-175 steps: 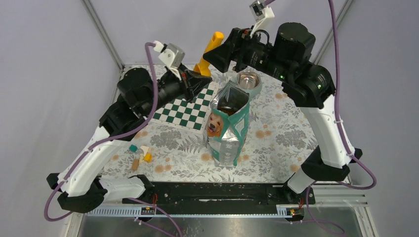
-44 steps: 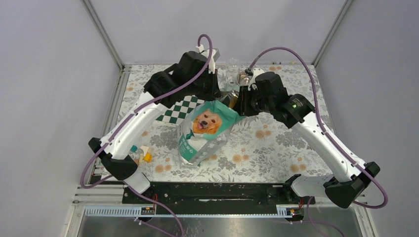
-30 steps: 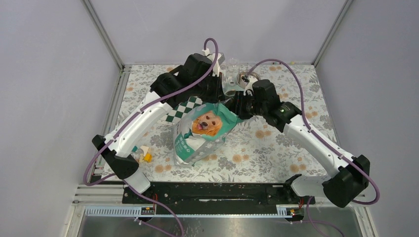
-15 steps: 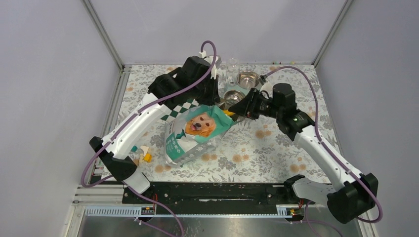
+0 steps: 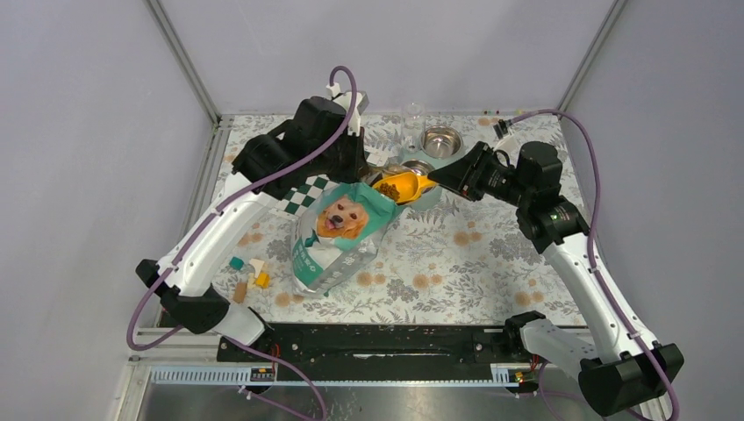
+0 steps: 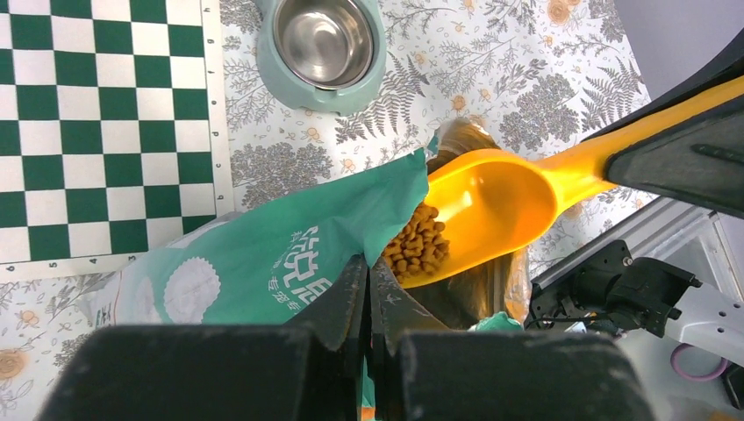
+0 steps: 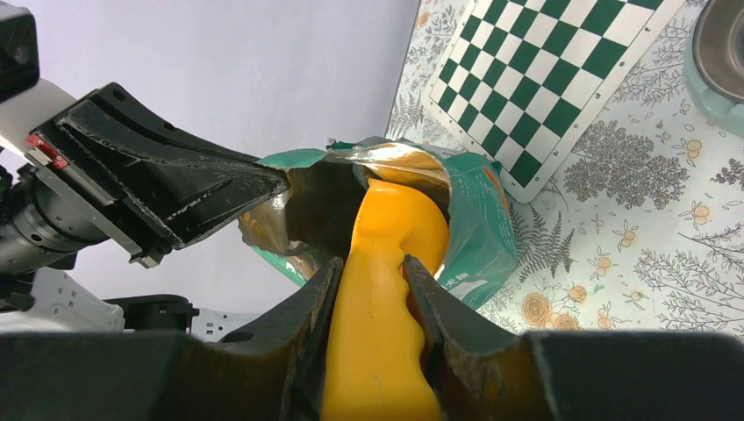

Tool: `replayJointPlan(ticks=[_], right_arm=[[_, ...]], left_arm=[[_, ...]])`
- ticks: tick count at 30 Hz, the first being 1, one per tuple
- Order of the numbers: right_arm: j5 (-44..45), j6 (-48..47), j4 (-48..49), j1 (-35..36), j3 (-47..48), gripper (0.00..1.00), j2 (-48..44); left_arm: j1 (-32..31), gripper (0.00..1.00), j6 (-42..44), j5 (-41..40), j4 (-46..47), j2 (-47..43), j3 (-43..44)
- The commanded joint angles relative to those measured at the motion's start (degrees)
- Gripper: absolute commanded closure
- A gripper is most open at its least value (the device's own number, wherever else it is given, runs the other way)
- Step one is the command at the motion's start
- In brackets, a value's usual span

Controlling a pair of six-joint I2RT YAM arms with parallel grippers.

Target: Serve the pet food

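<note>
The pet food [image 6: 419, 250] is a small heap of brown kibble lying in the orange scoop [image 6: 491, 206], which sticks out of the mouth of the teal bag [image 5: 338, 232]. My right gripper [image 7: 371, 263] is shut on the scoop's handle; in the top view the right gripper [image 5: 436, 180] holds the scoop [image 5: 399, 186] level just right of the bag's mouth. My left gripper [image 6: 368, 263] is shut on the bag's upper rim, and the bag [image 6: 281, 263] leans toward the right. The teal double feeder [image 5: 428, 180] with steel bowls [image 5: 441, 140] stands behind the scoop.
A green-and-white checkered mat [image 5: 307, 195] lies left of the bag. A clear cup [image 5: 412, 114] stands at the back by the feeder. Small coloured blocks [image 5: 248, 276] lie at the front left. A steel bowl [image 6: 323, 39] shows in the left wrist view.
The right arm has drawn back to the right, pulling the scoop with kibble out of the bag's mouth. The left arm has shifted left, and the bag has moved that way.
</note>
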Motion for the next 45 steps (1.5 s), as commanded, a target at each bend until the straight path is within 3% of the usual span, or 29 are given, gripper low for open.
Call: replayJointPlan(ticks=[1, 16, 25, 45], right_arm=[[-0.2, 0.39, 0.75, -0.53, 3.92, 1.0, -1.56], [1.42, 7.71, 5.7, -0.56, 6.51, 1.0, -3.26], [-0.24, 16.75, 13.71, -0.58, 3.53, 1.0, -3.35], [3.43, 26.86, 24.27, -1.1, -1.61, 1.0, -5.24]], left_arm=[[0.59, 1.0, 2.22, 2.33, 11.66, -6.02, 0.3], [0.72, 1.0, 6.92, 1.73, 17.1, -12.87, -5.57], [2.89, 1.0, 2.38, -3.83, 17.56, -13.95, -5.61], [7.39, 1.0, -0.72, -2.29, 20.42, -17.26, -7.84]])
